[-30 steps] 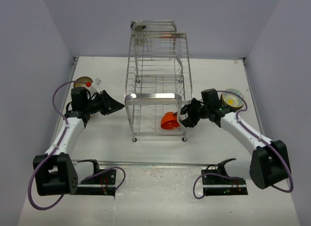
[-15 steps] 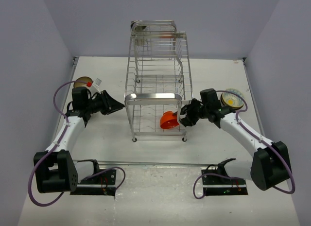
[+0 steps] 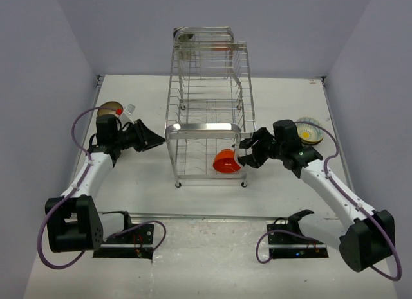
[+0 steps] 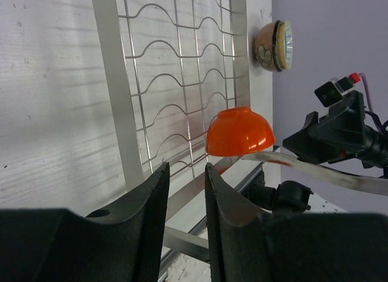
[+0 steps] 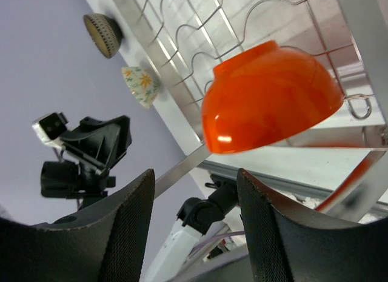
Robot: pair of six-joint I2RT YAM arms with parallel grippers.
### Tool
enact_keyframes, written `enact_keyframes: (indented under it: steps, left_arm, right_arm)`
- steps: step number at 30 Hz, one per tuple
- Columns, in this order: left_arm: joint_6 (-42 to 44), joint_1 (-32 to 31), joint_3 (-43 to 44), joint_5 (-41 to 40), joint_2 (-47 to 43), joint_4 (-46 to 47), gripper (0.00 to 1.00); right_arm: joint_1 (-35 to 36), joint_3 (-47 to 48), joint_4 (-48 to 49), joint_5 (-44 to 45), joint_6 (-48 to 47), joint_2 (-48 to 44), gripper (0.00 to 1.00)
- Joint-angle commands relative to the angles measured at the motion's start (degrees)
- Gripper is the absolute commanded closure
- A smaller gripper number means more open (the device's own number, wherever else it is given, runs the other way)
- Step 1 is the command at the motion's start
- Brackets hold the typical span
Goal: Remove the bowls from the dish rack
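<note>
The chrome dish rack [image 3: 206, 106] stands mid-table. The orange-red bowl [image 3: 226, 162] lies tilted in the lower tier at its right front corner; it also shows in the left wrist view [image 4: 239, 131] and the right wrist view [image 5: 270, 100]. My right gripper [image 3: 248, 152] is open and empty at the rack's right side, with the bowl just beyond its fingertips [image 5: 195, 176]. My left gripper [image 3: 151, 142] is left of the rack, empty, with its jaws a little apart [image 4: 186, 168]. A brown bowl [image 3: 109, 109] sits on the table at the back left.
A pale ribbed bowl with a yellowish inside [image 3: 308, 130] sits on the table behind my right wrist, and shows beyond the rack's side in the left wrist view. A pale flowered bowl [image 5: 140, 85] sits near the brown bowl [image 5: 102, 34]. Walls close in the left, right and back.
My right wrist has drawn back a little to the right while its gripper stays at the rack's side. The orange-red bowl has tipped slightly. The left arm has barely moved.
</note>
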Motion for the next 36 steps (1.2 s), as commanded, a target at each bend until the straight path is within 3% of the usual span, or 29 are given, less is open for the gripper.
enact_keyframes:
  steps: [1, 7, 12, 20, 24, 28, 36]
  left_arm:
    - [-0.1, -0.4, 0.8, 1.7, 0.1, 2.8, 0.69]
    - [-0.3, -0.5, 1.2, 1.3, 0.9, 3.2, 0.69]
    - [0.6, -0.4, 1.3, -0.5, -0.1, 2.1, 0.69]
    - [4.2, -0.5, 2.8, -6.4, -3.0, -2.1, 0.69]
    - [4.9, -0.5, 2.5, -6.4, -2.4, -2.2, 0.69]
    - [5.0, -0.5, 2.0, -6.3, -1.4, -1.5, 0.69]
    - [5.5, -0.5, 1.2, -6.7, -1.9, -1.8, 0.69]
  right_arm:
    - [0.4, -0.1, -2.1, 2.6, 3.7, -5.0, 0.42]
    - [0.9, 2.8, -7.2, 7.9, 1.6, -12.4, 0.42]
    - [0.7, 5.3, -11.1, 16.0, -8.8, -17.4, 0.41]
    - [1.0, 2.0, -11.0, 27.2, -26.9, -30.2, 0.44]
    - [2.9, 4.7, -16.5, 33.6, -35.5, -36.1, 0.45]
    - [3.3, 6.7, -16.9, 28.2, -44.0, -37.9, 0.45]
    - [6.2, 12.0, -22.5, 16.0, -54.1, -32.8, 0.43]
